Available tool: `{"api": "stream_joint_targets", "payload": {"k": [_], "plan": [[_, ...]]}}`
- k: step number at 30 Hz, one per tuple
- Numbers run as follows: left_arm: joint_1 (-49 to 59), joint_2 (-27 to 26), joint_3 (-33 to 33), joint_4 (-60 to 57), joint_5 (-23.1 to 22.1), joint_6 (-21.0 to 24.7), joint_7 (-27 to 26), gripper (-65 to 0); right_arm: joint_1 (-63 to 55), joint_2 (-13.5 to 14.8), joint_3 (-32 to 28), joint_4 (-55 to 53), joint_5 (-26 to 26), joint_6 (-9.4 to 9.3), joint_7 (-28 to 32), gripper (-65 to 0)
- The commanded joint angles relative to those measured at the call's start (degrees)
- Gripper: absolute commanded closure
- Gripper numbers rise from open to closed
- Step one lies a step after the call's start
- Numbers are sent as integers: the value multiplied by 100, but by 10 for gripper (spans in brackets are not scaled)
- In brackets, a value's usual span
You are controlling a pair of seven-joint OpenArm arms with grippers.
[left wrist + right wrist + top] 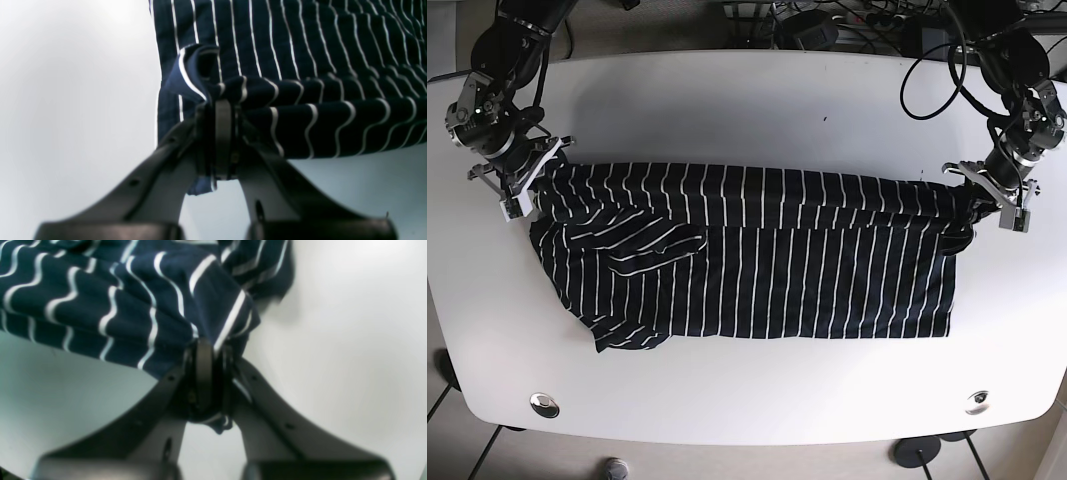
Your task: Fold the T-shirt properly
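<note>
1. Base view, left side: the right gripper (527, 185) is clamped on the far-left corner of the T-shirt (757, 260), and that corner is held raised off the table (747, 90).
2. The T-shirt is spread across the middle of the table, with its long axis running left to right. A sleeve (652, 245) is lying crumpled on the left part of the T-shirt.
3. At the right end of the T-shirt, the left gripper (997, 205) is closed on a bunched far-right corner. In the left wrist view, cloth is seen pinched between the jaws.
4. The step in hand is judged to be a lengthwise fold, in which the far edge of the T-shirt is carried over toward the near edge.
5. Both corners should be moved at equal height and speed, so that the far edge is kept taut and straight.
6. The corners should be lowered onto the near hem (827, 335) before release, so that the edges are aligned.
</note>
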Motion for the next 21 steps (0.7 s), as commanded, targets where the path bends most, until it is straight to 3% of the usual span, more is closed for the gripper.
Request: {"api": "stream_joint_targets", "payload": {"k": [1, 7, 12, 18, 21], "plan": [[-134, -125, 44, 100, -100, 29, -194, 0, 199, 89, 2, 84, 98, -12, 152, -17], [-1725, -169, 994, -533, -100, 319, -194, 0, 1500, 133, -323, -602, 37, -12, 152, -17], [-3263, -345, 1688, -1509, -73, 346, -221, 0, 2872, 405, -657, -1165, 37, -12, 152, -17], [-4784, -327, 2075, -1834, 665, 319, -203, 0, 4463, 730, -1044, -1692, 37, -12, 152, -17], [-5655, -450, 2295, -1984, 753, 311, -194, 0, 5360, 871, -1369, -1947, 37, -12, 134, -17]]}}
